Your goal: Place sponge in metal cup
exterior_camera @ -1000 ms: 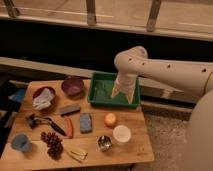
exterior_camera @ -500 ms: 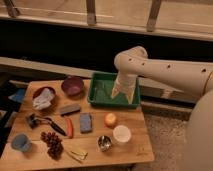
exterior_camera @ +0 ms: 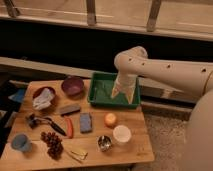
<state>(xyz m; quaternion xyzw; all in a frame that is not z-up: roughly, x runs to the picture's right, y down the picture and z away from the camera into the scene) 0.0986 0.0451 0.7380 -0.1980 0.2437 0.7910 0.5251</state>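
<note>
Gripper over green tray, sponge on table

Gripper (exterior_camera: 124, 97) hangs above the green tray (exterior_camera: 95, 95) at the back of the wooden table (exterior_camera: 136, 148), pointing down. Fingers (exterior_camera: 115, 93) released, spread apart, gripping nothing; tray floor shows between them.

Sponge (exterior_camera: 85, 122): light blue, lying flat on the table, in front of the fingers and to their picture-left, well apart from them, outside the tray.

Metal cup (exterior_camera: 104, 143): upright, further forward from the fingers than the sponge, near the table's front edge. Sponge and cup apart, not touching.

Other items, placed from the fingers:
- white cup (exterior_camera: 121, 134), straight in front, just beside the metal cup
- orange ball (exterior_camera: 110, 119), the nearest loose item in front, between tray and white cup
- grey block (exterior_camera: 69, 108), picture-left, behind the sponge
- purple bowl (exterior_camera: 72, 85), picture-left, beside the tray
- red pepper (exterior_camera: 69, 127), beside the sponge on its far side from the fingers
- grapes (exterior_camera: 52, 142) and blue cup (exterior_camera: 20, 142), far picture-left front corner
</note>
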